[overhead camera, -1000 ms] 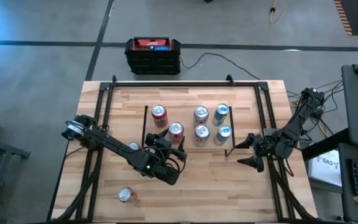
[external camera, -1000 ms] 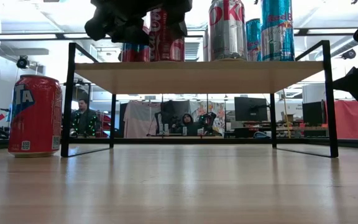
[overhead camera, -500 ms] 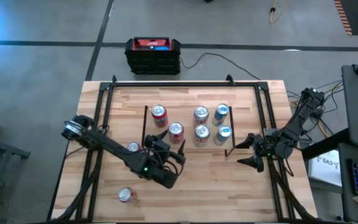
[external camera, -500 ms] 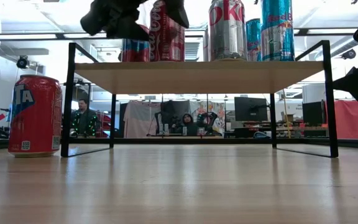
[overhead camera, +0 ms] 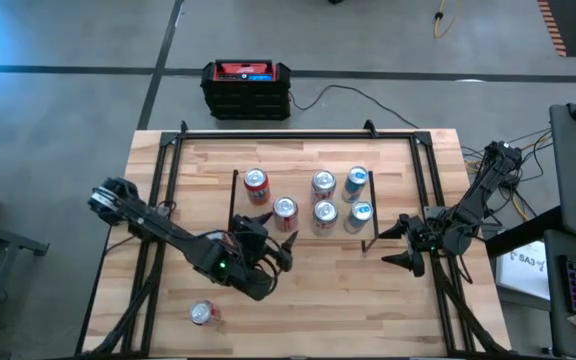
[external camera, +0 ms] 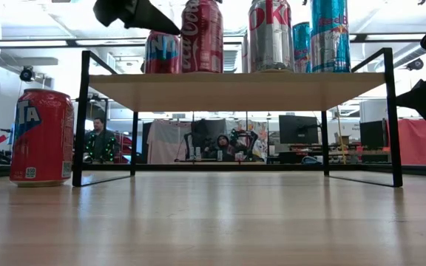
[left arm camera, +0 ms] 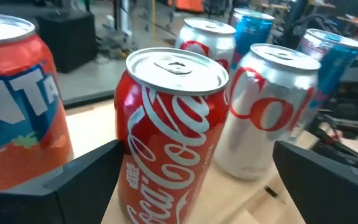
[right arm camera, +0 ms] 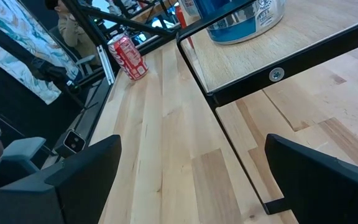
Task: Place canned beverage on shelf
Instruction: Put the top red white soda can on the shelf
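The shelf is a light-wood board on thin black legs in the middle of the table; it also shows in the low view. A red Coca-Cola can stands upright on it by its base, among several other cans. In the left wrist view the can stands between my left gripper's fingers without touching them. My left gripper is open and empty, just to the near left of that can, and shows up and to the can's left in the low view. My right gripper is open and empty at the shelf's right end.
An orange-red Fanta can, silver Coke cans and blue cans share the shelf. A red can stands on the table near left, large in the low view. A black-and-red box sits beyond the far edge.
My left gripper has opened and let go of the Coca-Cola can, then drawn back toward the table's near left. The can stays upright on the shelf where it was set.
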Controlling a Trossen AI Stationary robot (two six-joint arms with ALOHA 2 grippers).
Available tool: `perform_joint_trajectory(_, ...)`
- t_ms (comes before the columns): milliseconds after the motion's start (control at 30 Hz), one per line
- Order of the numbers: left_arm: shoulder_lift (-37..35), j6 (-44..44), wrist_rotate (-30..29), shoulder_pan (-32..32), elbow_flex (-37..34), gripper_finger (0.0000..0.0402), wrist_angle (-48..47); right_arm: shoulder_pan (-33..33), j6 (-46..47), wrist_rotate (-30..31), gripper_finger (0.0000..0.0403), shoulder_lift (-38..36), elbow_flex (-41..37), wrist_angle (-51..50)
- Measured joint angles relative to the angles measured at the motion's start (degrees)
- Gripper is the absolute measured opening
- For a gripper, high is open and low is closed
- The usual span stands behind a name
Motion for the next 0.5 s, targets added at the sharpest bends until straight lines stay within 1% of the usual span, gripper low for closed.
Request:
perform_joint_trajectory(67,-1.12,0.01,1.87,-0.01,0.0,0.0398,-0.47,-0.01,-0.01,0.01,0.0384,0.0,0.0,0.0)
perform_joint_trajectory(167,-2.84,-0.25,3.18,-0.01,0.01,0.0398,-1.59,-0.01,-0.01,0.01,0.0384,0.0,0.0,0.0)
perform_joint_trajectory(267,-3.53,-3.11,4.75,0.0,1.1,0.0398,-6.01,-0.01,0.01,0.01,0.0384,0.0,0.0,0.0)
perform_joint_trajectory(367,-3.57,-9.04,8.37,0.41,4.92,0.0398,-14.96,-0.01,0.01,0.01,0.0384,0.0,0.0,0.0)
perform_joint_trajectory(500,-2.11,-19.3,16.03,1.7,13.87,0.0398,-29.98,0.0,0.0,0.01,0.0384,0.0,0.0,0.0)
